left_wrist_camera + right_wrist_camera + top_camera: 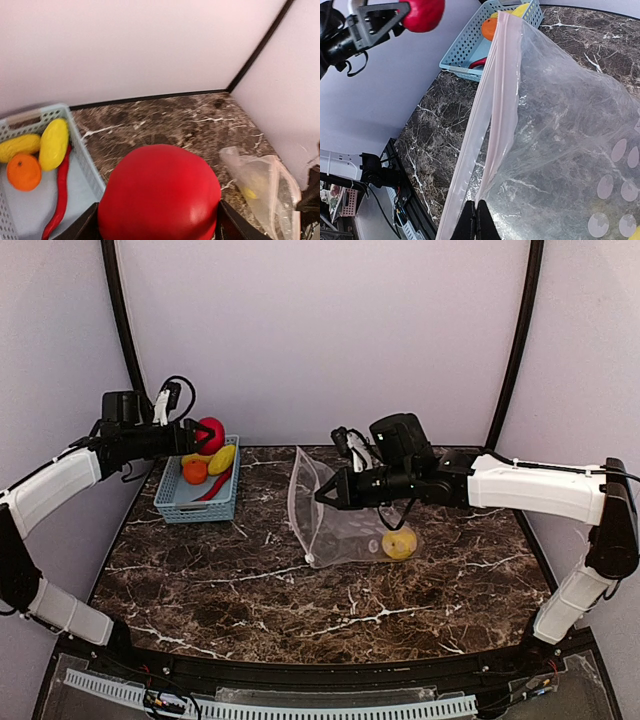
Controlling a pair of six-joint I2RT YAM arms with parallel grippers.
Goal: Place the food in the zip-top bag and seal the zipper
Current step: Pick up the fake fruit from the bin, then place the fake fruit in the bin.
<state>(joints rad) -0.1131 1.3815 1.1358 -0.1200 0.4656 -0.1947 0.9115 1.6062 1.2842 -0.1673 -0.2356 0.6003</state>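
My left gripper is shut on the round red piece, held in the air above the blue-grey basket. It also shows in the right wrist view. In the basket lie two yellow pieces, an orange ball and a long red chili. The clear zip-top bag lies mid-table with a yellow piece inside. My right gripper is shut on the upper edge of its pink zipper strip, holding the mouth raised and open.
The dark marble table has lilac walls behind and at both sides. The basket stands at the back left corner. The table's front rail runs along the near edge.
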